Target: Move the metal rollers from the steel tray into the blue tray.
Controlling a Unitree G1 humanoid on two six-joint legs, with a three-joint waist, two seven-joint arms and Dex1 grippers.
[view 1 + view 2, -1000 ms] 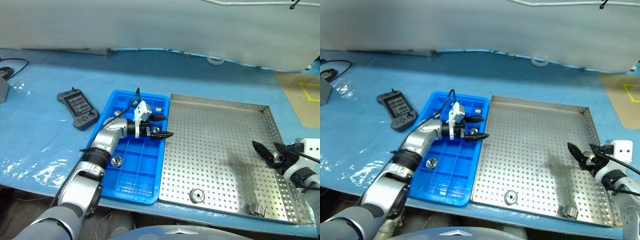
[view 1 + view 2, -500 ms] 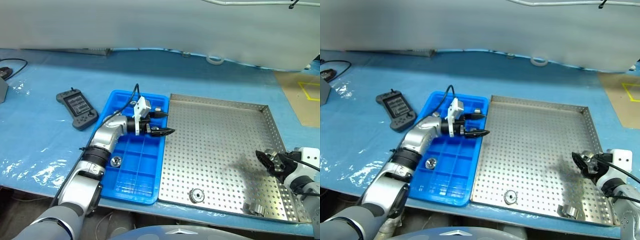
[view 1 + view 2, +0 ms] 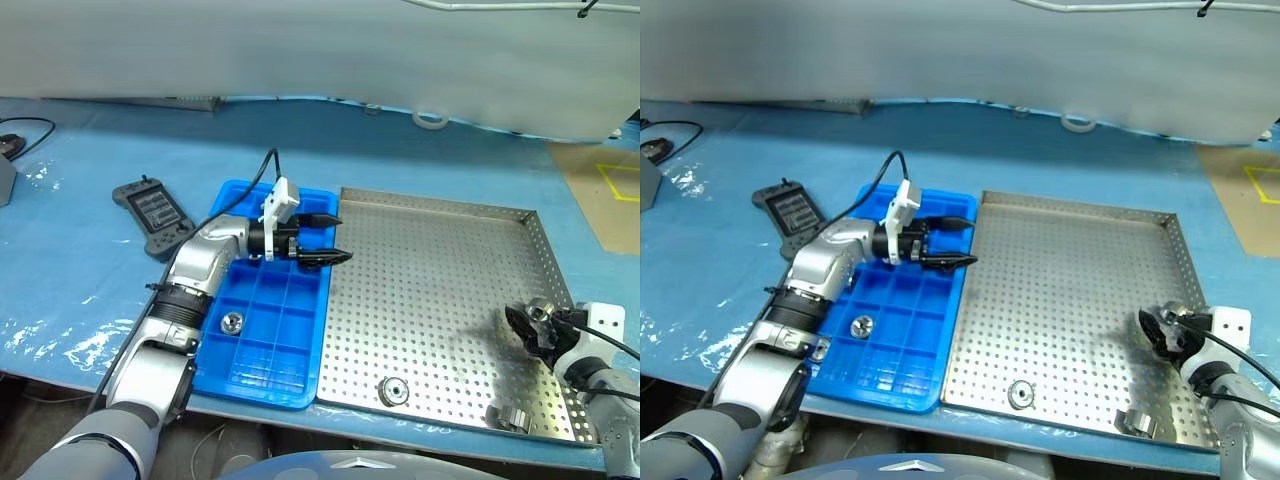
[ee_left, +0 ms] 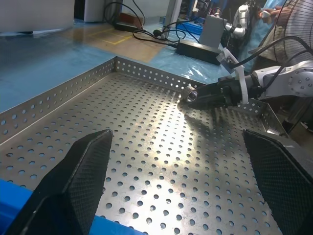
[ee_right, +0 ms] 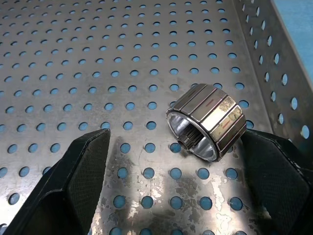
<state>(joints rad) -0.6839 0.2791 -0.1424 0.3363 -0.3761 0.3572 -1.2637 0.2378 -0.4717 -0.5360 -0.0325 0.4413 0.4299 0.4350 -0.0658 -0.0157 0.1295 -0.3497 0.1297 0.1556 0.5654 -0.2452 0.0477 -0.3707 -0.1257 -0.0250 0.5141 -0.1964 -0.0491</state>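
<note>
— Steel first: where are the short ribbed silver metal rollers?
— One ribbed roller [image 5: 208, 126] lies on its side on the perforated floor of the large square steel tray [image 3: 440, 300], close to that tray's right rim, between the two spread black fingers [image 5: 83, 181] of the right gripper [image 3: 530, 327]. The jaws stand released; whether either finger touches the roller cannot be told. Two more rollers lie along the steel tray's near edge: a flat ring-like one [image 3: 394, 391] near the middle and a ribbed one [image 3: 512, 418] by the near right corner.
— And the bright blue plastic tray with square compartments?
— That blue tray [image 3: 265, 345] sits touching the steel tray's left rim. One roller [image 3: 232, 322] rests in a compartment on the blue tray's far-from-steel side.
— The left gripper?
— The left gripper [image 3: 328, 238] hangs above the seam where the blue tray meets the steel tray, pointing across the steel tray, jaws released and holding nothing.
— Anything else near the steel tray?
— A dark grey handheld controller [image 3: 154, 217] lies on the blue-covered desk [image 3: 70, 260] beyond the blue tray, and a roll of tape [image 3: 431, 120] lies well behind the steel tray.
</note>
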